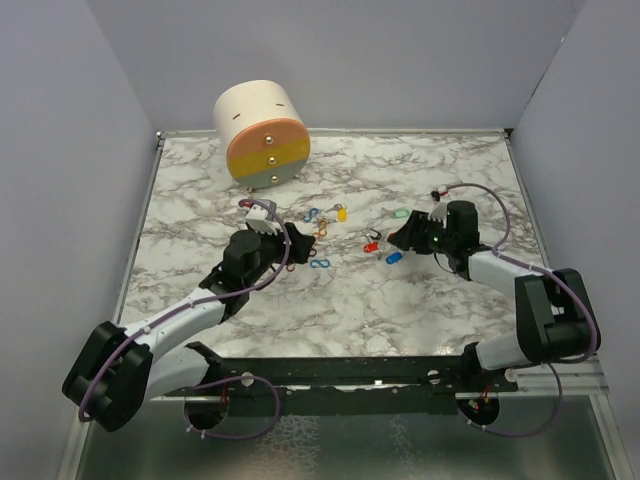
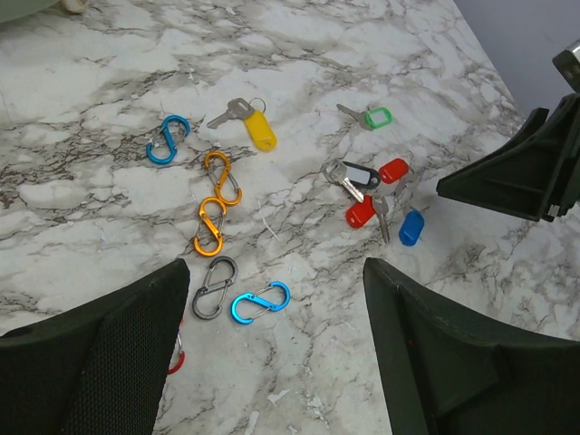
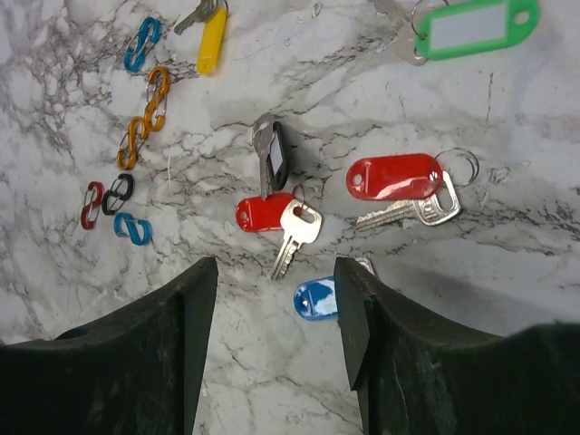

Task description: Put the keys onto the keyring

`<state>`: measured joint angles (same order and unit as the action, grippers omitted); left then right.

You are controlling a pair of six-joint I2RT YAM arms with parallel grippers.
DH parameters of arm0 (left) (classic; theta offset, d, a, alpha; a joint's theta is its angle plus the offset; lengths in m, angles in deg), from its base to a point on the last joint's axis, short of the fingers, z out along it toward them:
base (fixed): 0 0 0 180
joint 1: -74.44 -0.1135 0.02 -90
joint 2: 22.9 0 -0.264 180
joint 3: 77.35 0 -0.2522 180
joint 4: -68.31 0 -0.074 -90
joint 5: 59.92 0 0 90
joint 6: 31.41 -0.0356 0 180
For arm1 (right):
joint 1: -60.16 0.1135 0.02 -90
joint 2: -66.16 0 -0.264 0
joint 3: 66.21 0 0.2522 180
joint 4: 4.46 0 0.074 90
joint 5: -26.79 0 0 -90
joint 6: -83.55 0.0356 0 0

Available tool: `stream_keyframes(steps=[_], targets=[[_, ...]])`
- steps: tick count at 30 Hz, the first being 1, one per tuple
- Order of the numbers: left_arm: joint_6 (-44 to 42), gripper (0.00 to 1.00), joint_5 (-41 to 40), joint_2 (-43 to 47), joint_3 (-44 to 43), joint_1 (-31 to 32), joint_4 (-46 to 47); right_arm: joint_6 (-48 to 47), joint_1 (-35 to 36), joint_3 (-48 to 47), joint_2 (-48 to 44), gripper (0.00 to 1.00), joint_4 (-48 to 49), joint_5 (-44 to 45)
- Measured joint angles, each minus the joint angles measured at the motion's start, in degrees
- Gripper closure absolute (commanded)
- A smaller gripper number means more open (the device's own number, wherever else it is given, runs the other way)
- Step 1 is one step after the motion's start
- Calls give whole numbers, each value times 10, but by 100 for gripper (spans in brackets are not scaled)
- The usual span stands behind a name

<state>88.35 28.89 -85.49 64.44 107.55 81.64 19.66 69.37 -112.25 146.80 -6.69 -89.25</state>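
Marble-patterned table (image 1: 420, 300), grey-veined, bearing one lot of keys (image 2: 381, 195) and one lot of clips. Keys: a knot at the table's middle, made up of a red-tagged key (image 3: 269, 214), a second red tag (image 3: 394, 177) with its key, a black tag (image 3: 279, 156) and a blue-tagged key (image 3: 314, 299), several touching or overlapping. Seen from the left wrist, a yellow-tagged key (image 2: 258, 129) lies apart at ten o'clock of the knot and a green-tagged key (image 2: 376, 118) at twelve. Clips: figure-8 clips (image 2: 222, 177) in blue, orange, grey and red, strung out at nine o'clock of the knot. Whether one of these or a small split ring (image 3: 462, 166) on a tag is the keyring meant, the views do not settle. No key hangs on a clip, so the task appears barely begun. Left gripper (image 1: 287, 245): jaws wide apart, holding nothing, poised over the clips, probably so that it can take one up as the receiving loop. Right gripper (image 1: 404, 239): jaws apart, nothing clamped, set low at three o'clock of the knot in the overhead view. The blue-tagged key sits just inside one finger, at four o'clock of the gap and partly hidden by it, lying at the knot's outer edge, free of the overlap. Drum (image 1: 262, 133): cream, on its side at eleven o'clock of the table, well apart.
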Motion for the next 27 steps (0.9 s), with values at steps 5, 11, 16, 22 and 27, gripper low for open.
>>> stream_keyframes(steps=[5,11,16,22,27], targets=[[-2,21,-5,-16,-12,6,-2,-3,14,-40,60,50,18,-5],[-5,20,-10,-28,-14,8,-2,-8,34,-83,123,53,33,-4],[-9,21,-14,-33,-14,9,-2,-9,42,-89,149,53,36,-3],[-11,21,-17,-37,-14,11,-2,-9,43,-98,156,54,35,-1],[-12,21,-19,-38,-14,11,-2,-11,43,-129,167,54,36,0]])
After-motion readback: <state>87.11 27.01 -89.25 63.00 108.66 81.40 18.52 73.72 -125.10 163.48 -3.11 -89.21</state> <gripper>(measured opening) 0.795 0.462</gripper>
